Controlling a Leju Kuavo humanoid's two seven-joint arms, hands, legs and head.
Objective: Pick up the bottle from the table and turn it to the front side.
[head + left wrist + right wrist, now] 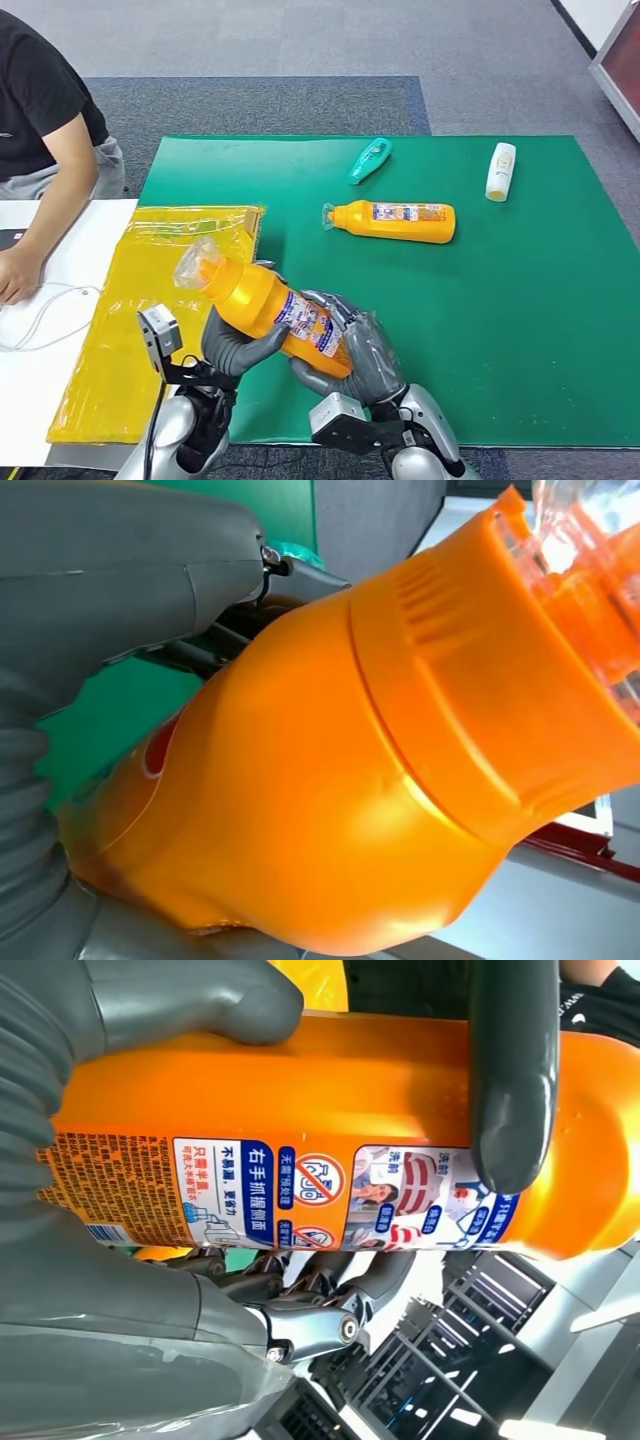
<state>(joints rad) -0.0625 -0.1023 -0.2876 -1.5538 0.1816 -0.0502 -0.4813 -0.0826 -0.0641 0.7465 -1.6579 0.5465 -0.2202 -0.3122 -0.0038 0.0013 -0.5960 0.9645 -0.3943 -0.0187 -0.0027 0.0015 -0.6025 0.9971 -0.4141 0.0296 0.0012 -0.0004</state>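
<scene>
Hands: left hand (pixel 235 345) and right hand (pixel 361 355) both grip one orange bottle (pixel 275 306), held tilted above the near edge of the green mat (pixel 528 330), clear cap (pixel 195 265) toward the yellow bag (pixel 121 330), printed label (pixel 311 322) facing up. Farther out on the mat, well apart: second orange bottle (pixel 394 221), teal bottle (pixel 370 160), white bottle (pixel 501 171); person's arm (pixel 53 190) at the white table (pixel 38 370)
</scene>
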